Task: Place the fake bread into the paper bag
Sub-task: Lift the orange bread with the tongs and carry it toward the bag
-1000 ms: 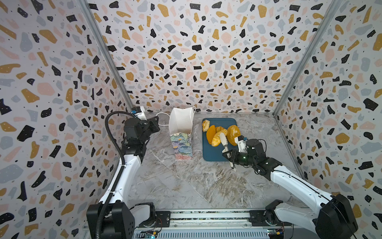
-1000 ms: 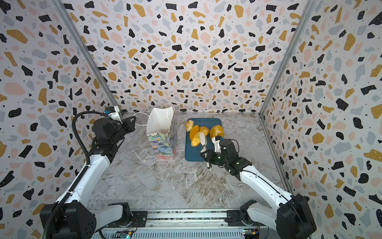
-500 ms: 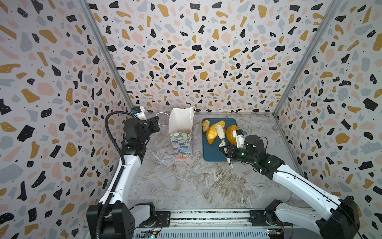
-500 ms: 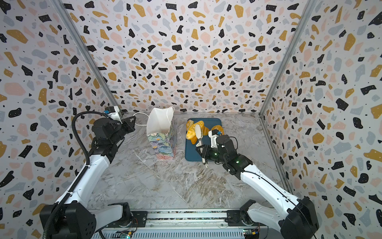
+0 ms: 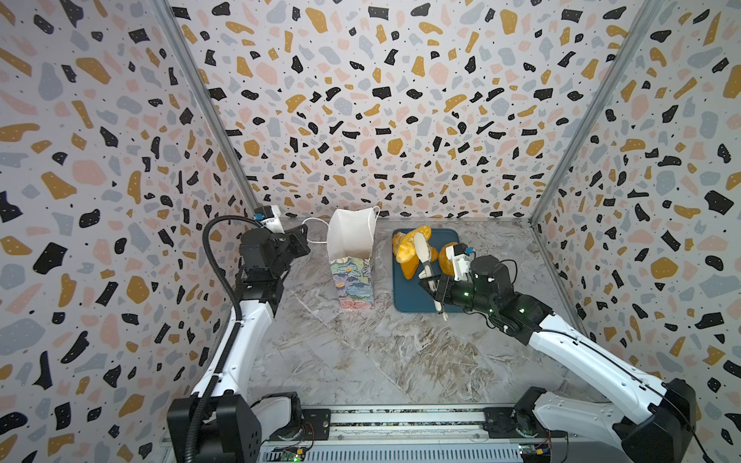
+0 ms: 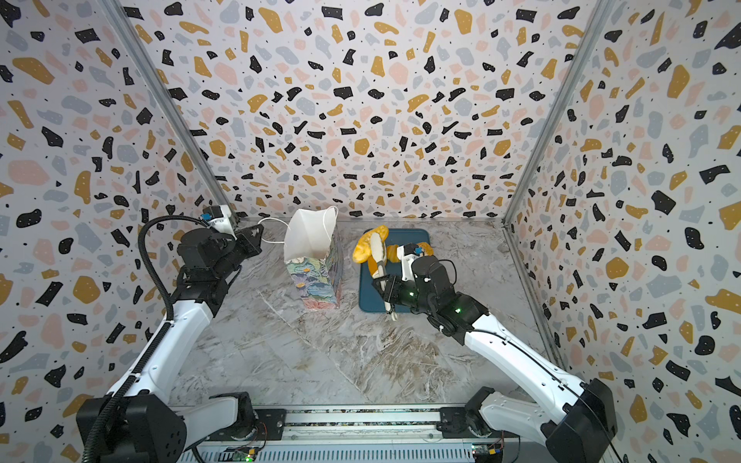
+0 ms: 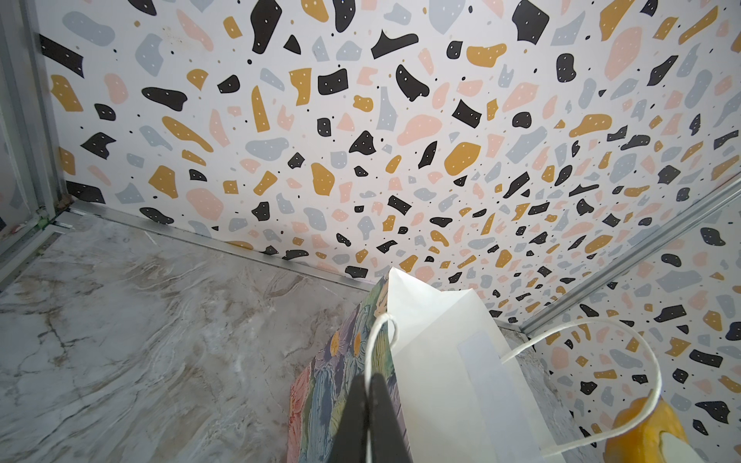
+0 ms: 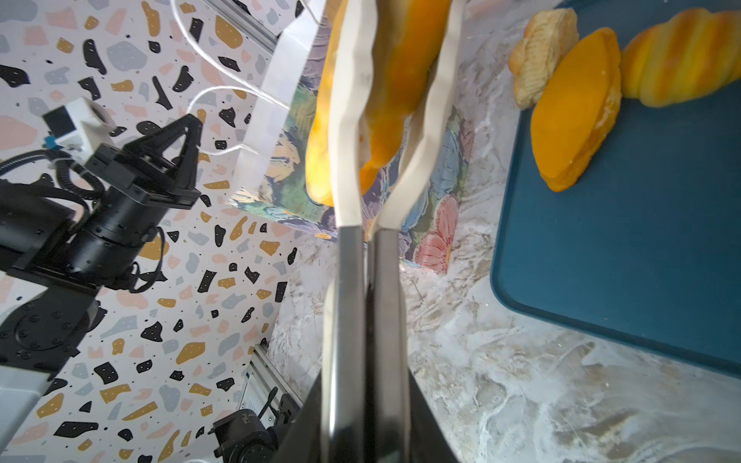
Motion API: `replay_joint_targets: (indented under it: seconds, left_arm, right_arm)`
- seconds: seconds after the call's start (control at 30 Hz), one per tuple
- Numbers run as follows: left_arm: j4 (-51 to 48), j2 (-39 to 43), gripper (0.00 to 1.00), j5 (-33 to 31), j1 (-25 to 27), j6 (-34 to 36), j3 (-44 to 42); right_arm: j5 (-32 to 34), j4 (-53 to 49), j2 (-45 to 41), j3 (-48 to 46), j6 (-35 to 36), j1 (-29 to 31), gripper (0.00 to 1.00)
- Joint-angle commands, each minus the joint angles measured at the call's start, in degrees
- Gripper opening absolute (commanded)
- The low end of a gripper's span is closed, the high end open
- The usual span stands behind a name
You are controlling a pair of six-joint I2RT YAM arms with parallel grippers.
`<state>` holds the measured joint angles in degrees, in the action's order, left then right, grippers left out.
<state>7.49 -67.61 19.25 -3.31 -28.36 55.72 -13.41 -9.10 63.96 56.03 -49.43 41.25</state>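
The right gripper (image 5: 436,288) is clamped on the steel handles of a pair of metal tongs with white silicone tips (image 8: 349,120). Those tips pinch a long golden-orange toy loaf (image 8: 401,60), held clear of the flat dark-blue rectangular tray (image 5: 409,298). In a top view the loaf hangs at about 3 o'clock from the mouth of the tall floral-print paper bag (image 5: 352,276), near it but not over it. The left gripper (image 7: 371,397), at 9 o'clock of the bag, is pressed together on a thin white cord handle (image 7: 367,356), drawing that side outward so the white-lined mouth stands open.

The step in hand looks like the carry to the bag. To do it well, the loaf should travel toward 9 o'clock high enough to clear the near rim. It should also clear the second cord loop (image 7: 659,375), which lies on the loaf's side and could snag. The bag is narrow, so I would turn the loaf end-down over the opening and lower it inside before easing the tongs. A steady squeeze matters, since smooth tips may let it slip. The left arm should hold the cord taut without tipping the light bag.

A tan ridged pastry (image 8: 537,56), a smooth orange oval (image 8: 573,112) and a ridged yellow-orange roll (image 8: 681,52) wait at the tray's 12 o'clock end.
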Motion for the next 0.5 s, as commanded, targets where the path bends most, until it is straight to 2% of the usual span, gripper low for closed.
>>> replay_joint_targets:
  seconds: [0.0, 0.47]
  left_arm:
    - [2.2, 0.9, 0.00, 0.9, 0.1, -0.6, -0.3]
    - [2.4, 0.8, 0.00, 1.0, 0.1, -0.9, -0.4]
  right_arm:
    - [2.2, 0.9, -0.1, 4.1, 1.7, 1.2, 0.21]
    - [5.1, -2.4, 7.4, 16.9, 6.9, 4.0, 0.21]
